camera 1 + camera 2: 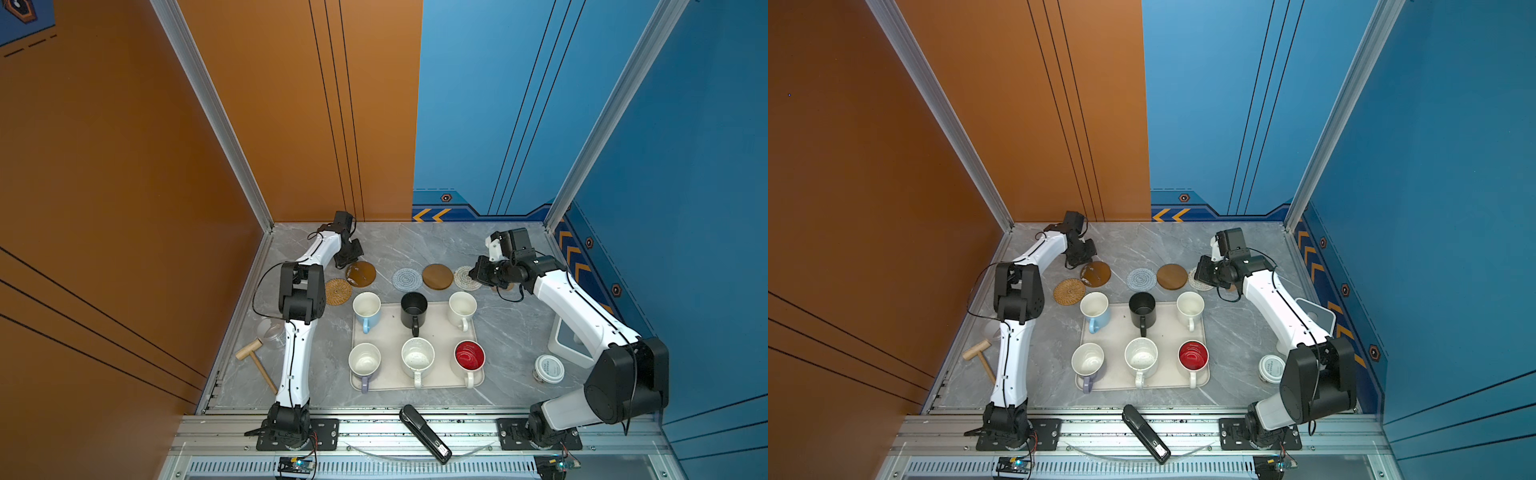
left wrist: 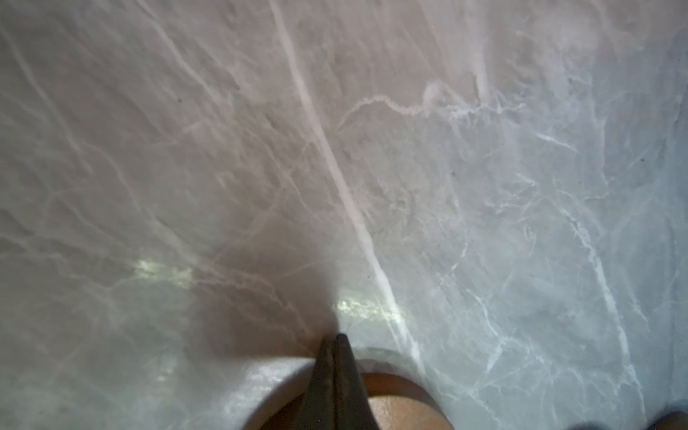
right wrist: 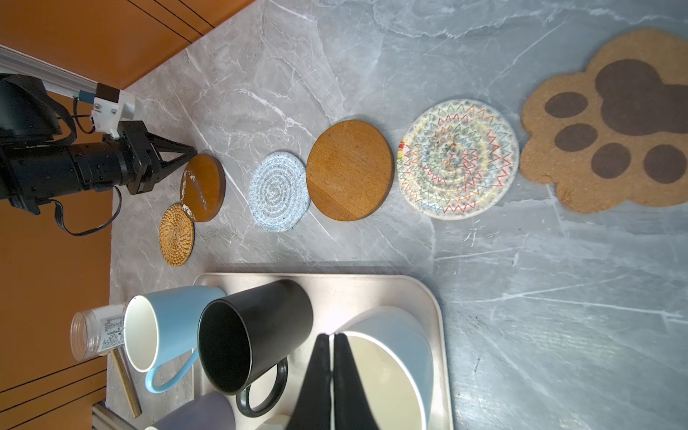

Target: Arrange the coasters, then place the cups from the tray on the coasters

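Clenched on nothing, the left gripper is seen at the far edge of the smeared brown wooden disc; whether that disc is touched cannot be told. The right gripper is likewise pressed shut and empty, and is held over the whitish crocheted disc, which is partly hidden by it in both top views. The tray is set in the middle of the table, and all six cups are stood upright on it in two rows of three: the light blue cup, the black cup and the plain white cup in the far row; the lavender cup, the speckled white cup and the red-lined cup in the near row. The coasters are laid in a line just beyond the tray; the paw-shaped coaster is placed at the right end. It is followed by the whitish disc, the clean brown wooden disc, the grey-blue crocheted disc, the smeared disc, and the rattan disc, by which the smeared disc is touched.
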Action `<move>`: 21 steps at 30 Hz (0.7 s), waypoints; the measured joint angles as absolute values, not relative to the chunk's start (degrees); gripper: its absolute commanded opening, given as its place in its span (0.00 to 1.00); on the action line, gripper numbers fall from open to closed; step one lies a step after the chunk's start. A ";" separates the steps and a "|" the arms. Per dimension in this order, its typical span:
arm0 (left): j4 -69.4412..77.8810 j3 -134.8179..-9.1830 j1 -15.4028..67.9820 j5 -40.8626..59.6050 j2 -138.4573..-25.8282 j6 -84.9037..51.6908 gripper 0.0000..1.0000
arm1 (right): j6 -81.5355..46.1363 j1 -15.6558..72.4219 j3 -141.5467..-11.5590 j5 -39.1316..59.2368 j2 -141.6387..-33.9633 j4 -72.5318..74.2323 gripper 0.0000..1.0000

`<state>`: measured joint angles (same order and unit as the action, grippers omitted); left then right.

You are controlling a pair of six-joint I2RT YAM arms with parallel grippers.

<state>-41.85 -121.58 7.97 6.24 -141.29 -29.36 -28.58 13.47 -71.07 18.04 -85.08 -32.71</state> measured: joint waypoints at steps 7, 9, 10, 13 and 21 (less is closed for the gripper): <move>-41.76 -120.14 10.72 7.11 -140.40 -29.34 0.00 | -28.60 13.52 -70.26 18.11 -85.08 -31.88 0.03; -41.74 -119.59 11.53 7.20 -139.98 -29.36 0.00 | -28.58 13.52 -70.11 18.26 -85.08 -31.83 0.03; -41.76 -119.20 11.79 7.31 -139.74 -29.39 0.00 | -28.60 13.52 -70.00 18.26 -85.08 -31.77 0.03; -41.82 -118.69 12.43 7.35 -139.20 -29.41 0.00 | -28.60 13.52 -69.60 18.28 -85.08 -31.66 0.03; -41.82 -113.97 10.81 5.80 -129.58 -29.41 0.00 | -28.60 13.52 -69.12 18.31 -84.95 -31.18 0.03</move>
<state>-41.82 -113.97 10.81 5.80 -129.58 -29.41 -28.60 13.52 -69.12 18.31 -84.95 -31.18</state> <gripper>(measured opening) 0.045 0.047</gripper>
